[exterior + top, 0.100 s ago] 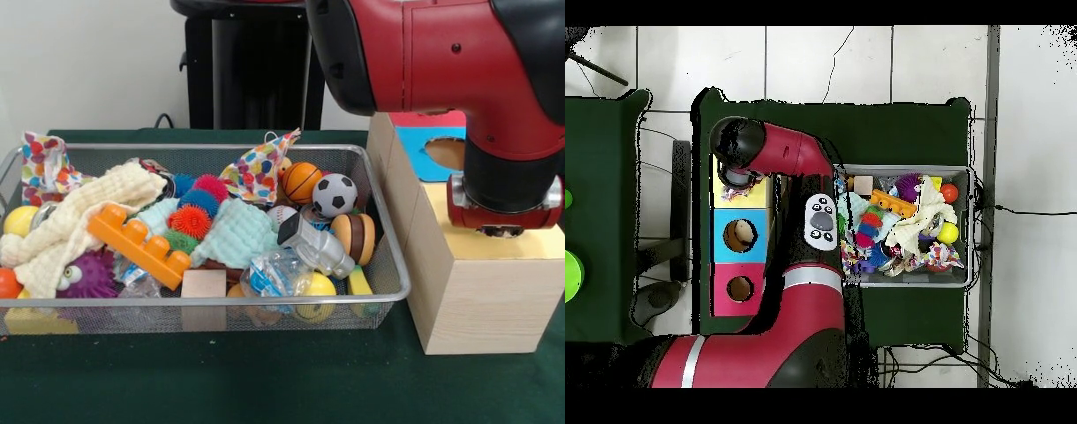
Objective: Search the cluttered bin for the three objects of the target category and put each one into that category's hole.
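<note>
One wire bin (388, 265) sits on the green table (265, 389), crowded with toys and cloth. In the front view an orange building block (141, 243) lies at about 9 o'clock from the bin's centre, resting against a cream knitted cloth (79, 216). A mint cloth (238, 231) fills the middle. Toward 1 o'clock a small basketball (302, 182) and a soccer ball (335, 194) sit touching, and a baseball (281, 215) shows just below them. A toy burger (355, 237) lies at 3 o'clock, beside a grey and white toy (313, 245). At 6 o'clock a plain wooden cube (204, 283) rests against the front wire wall. A purple spiky creature (88, 276) lies at 8 o'clock, and a spotted cloth (260, 168) is propped at 12 o'clock.

My end effector (503, 231) reaches down into the hole in the yellow top of the wooden sorting box (481, 291), well apart from the bin; I cannot tell whether it is apart or together, nor whether it carries anything. In the overhead view the box's blue section (740, 235) and red section (739, 289) each show a round hole, and my arm (790, 150) covers much of the yellow section (743, 192).
</note>
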Motion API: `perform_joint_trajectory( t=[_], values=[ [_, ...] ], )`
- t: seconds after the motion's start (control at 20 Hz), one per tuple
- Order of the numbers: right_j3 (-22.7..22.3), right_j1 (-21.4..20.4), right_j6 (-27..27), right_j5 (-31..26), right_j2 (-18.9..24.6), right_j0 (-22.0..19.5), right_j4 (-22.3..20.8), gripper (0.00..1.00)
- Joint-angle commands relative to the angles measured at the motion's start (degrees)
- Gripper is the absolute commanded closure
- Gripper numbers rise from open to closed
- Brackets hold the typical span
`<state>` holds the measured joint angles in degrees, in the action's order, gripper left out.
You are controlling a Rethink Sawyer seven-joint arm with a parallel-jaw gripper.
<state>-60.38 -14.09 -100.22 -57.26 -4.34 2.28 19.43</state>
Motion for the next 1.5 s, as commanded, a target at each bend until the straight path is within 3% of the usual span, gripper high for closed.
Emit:
perform_joint_trajectory(
  t=[0.05, 0.75, 1.5],
  values=[
    [2.3, 0.1, -16.2, 0.1, 0.8, -1.7, 1.9, 0.00],
    [6.1, 1.3, -17.4, -4.5, 0.2, -1.5, 2.0, 0.00],
    [10.6, -0.7, -19.6, -12.9, -0.7, -2.4, 2.8, 0.00]
  ],
)
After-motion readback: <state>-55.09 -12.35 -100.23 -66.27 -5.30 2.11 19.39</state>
